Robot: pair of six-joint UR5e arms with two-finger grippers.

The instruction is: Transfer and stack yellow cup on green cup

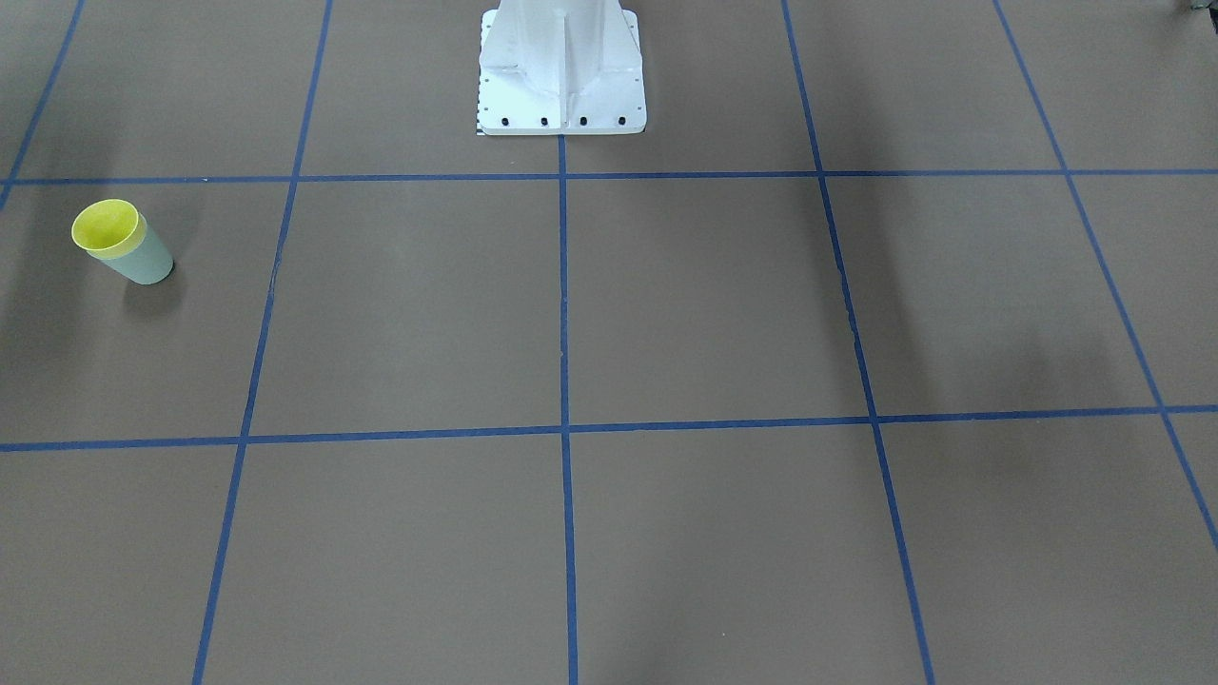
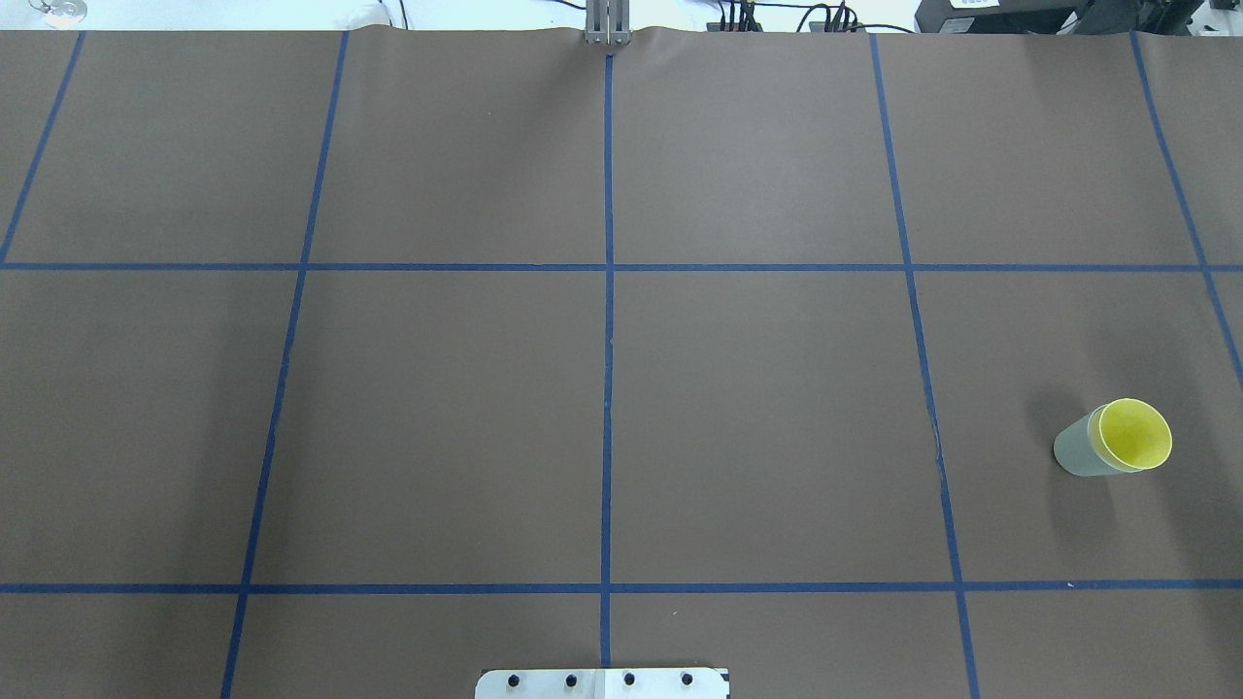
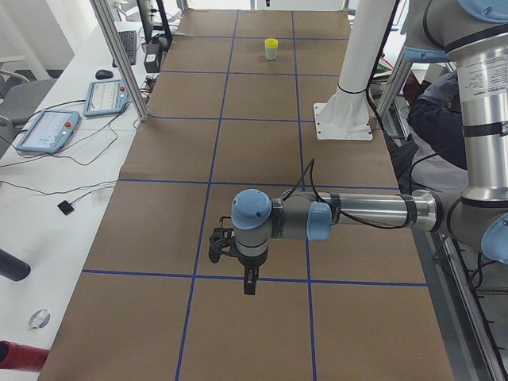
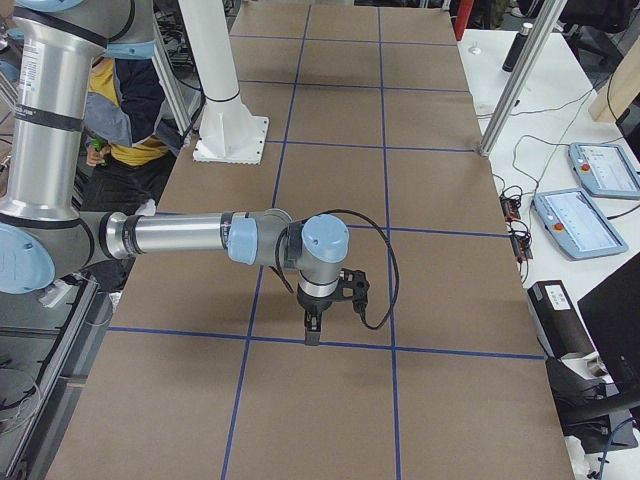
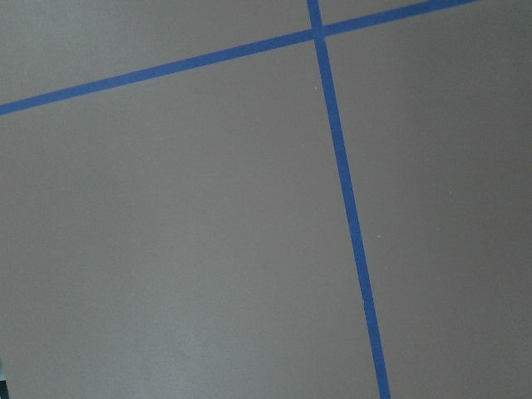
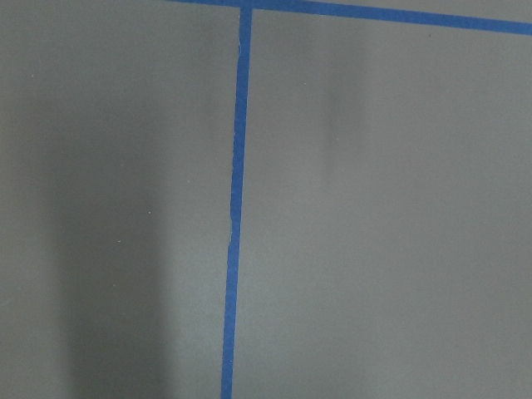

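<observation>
The yellow cup sits nested inside the green cup, only its rim and inside showing. The pair stands upright on the brown table, on the robot's right side, and also shows in the overhead view as yellow cup in green cup, and far off in the exterior left view. My left gripper hangs over the table, pointing down, far from the cups. My right gripper hangs likewise, with no cup in sight under it. I cannot tell whether either is open or shut. Neither holds a cup.
The white robot base stands at the table's robot side. Blue tape lines divide the brown mat into squares. Metal frame posts and tablets stand on side benches beyond the table edges.
</observation>
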